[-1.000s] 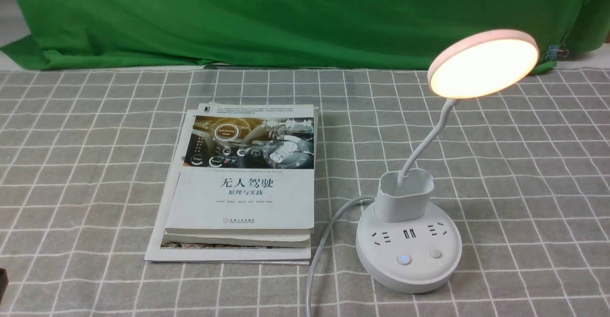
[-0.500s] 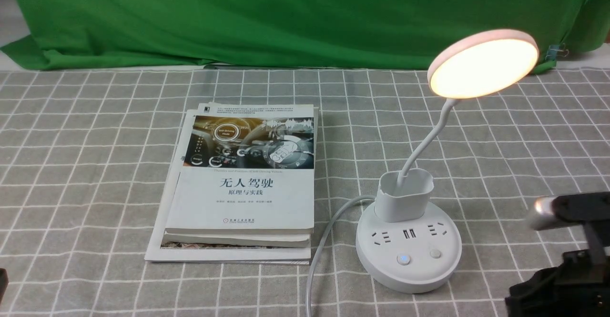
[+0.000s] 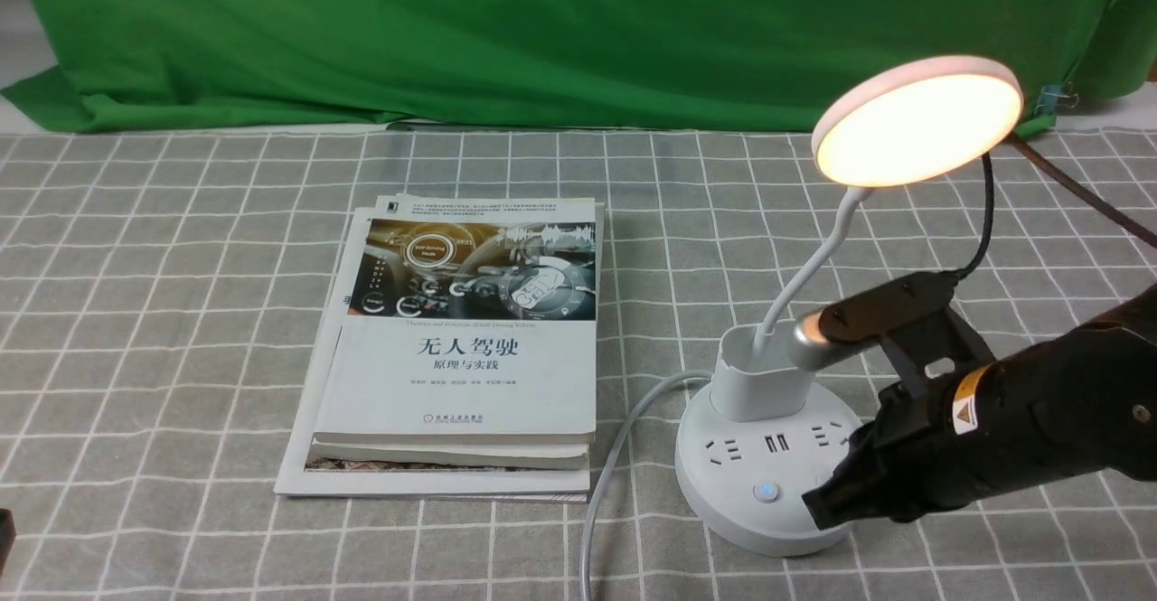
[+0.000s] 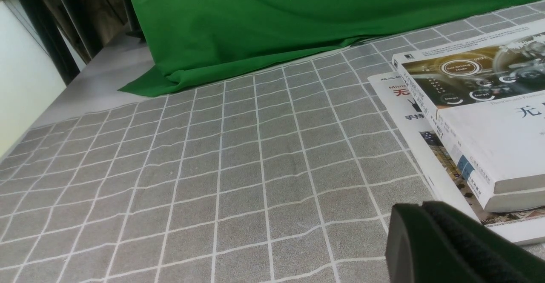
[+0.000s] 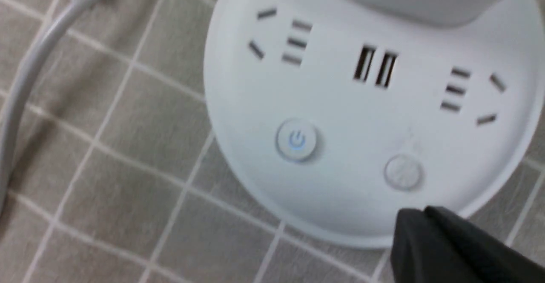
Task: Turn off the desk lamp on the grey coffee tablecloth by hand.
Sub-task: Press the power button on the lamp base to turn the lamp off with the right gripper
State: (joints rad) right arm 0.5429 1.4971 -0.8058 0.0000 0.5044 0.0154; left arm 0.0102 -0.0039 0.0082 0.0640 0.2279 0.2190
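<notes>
The white desk lamp (image 3: 917,122) stands at the right on the grey grid tablecloth (image 3: 181,312), its disc head glowing. Its round base (image 3: 737,515) carries sockets, a blue-lit power button (image 3: 766,492) and a second plain button, hidden in the front view by my right gripper (image 3: 818,506). That gripper is shut, its black tips over the base's front right edge. In the right wrist view the tips (image 5: 419,219) sit just short of the plain button (image 5: 403,172); the lit button (image 5: 296,140) lies beside it. My left gripper (image 4: 419,212) is shut, well above the cloth near the books.
A stack of books (image 3: 461,348) lies left of the lamp, seen also in the left wrist view (image 4: 481,117). The lamp's white cord (image 3: 610,465) runs from the base toward the front edge. A green backdrop cloth (image 3: 542,32) hangs behind.
My right gripper has come in from the lower right, forward and to the left, and now covers the base's front right part. The lamp stays lit. The left arm has not moved.
</notes>
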